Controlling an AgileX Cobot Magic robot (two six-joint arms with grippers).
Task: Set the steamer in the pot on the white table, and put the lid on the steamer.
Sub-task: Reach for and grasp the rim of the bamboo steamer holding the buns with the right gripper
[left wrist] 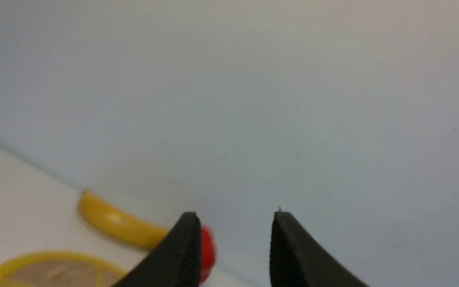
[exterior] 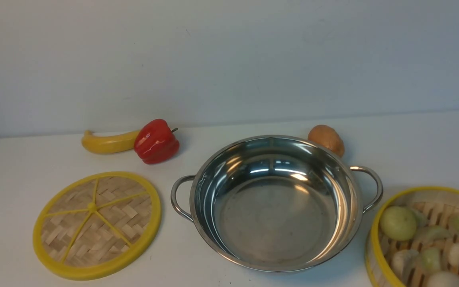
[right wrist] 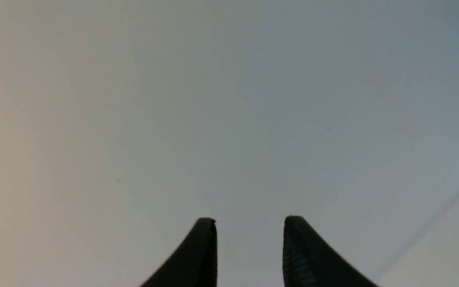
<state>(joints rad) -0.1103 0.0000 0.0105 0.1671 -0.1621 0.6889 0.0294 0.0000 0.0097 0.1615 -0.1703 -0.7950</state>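
The shiny steel pot [exterior: 277, 203] stands empty in the middle of the white table [exterior: 22, 159]. At the front right sits the steamer [exterior: 428, 239], a yellow-rimmed bamboo basket of pale dumplings and buns, cut by the picture's edge. The flat woven lid [exterior: 97, 224] lies left of the pot; its yellow rim [left wrist: 34, 265] shows in the left wrist view. My left gripper [left wrist: 234, 217] is open and holds nothing, raised and facing the wall. The right gripper [right wrist: 250, 221] is open too, nothing between its fingers. Only a dark bit of the left arm shows in the front view.
A yellow banana [exterior: 108, 142] and a red bell pepper [exterior: 156, 141] lie at the back left, also seen as banana [left wrist: 118, 225] and pepper [left wrist: 206, 253] by the left wrist. A brown potato [exterior: 326, 139] sits behind the pot. A pale wall rises behind the table.
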